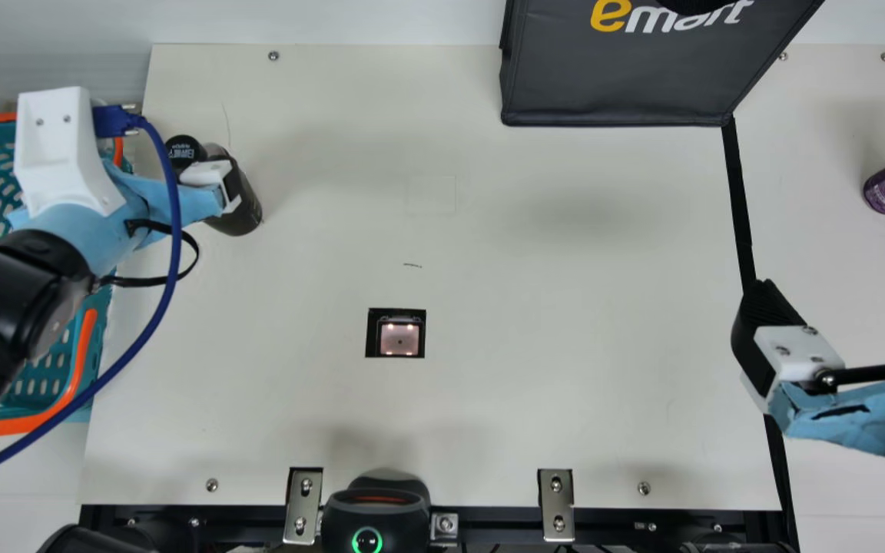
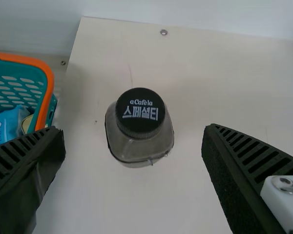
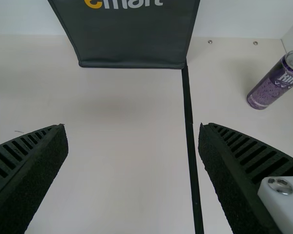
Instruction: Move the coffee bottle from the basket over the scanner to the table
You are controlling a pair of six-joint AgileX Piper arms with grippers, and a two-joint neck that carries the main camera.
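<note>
The cream tabletop (image 1: 527, 269) is carrying a black bag (image 1: 619, 88) at its far edge. Beside the left edge, a teal, orange-rimmed basket (image 1: 80, 361) is holding a blue pack (image 2: 9, 125). The right gripper (image 1: 834, 290) is opening wide above the right edge; the left gripper (image 1: 213, 177) is spreading wide above the coffee bottle (image 1: 247, 215). This dark, rounded-square unit is standing upright near the far left corner, wearing a black, white-lettered cap (image 2: 140, 113).
</note>
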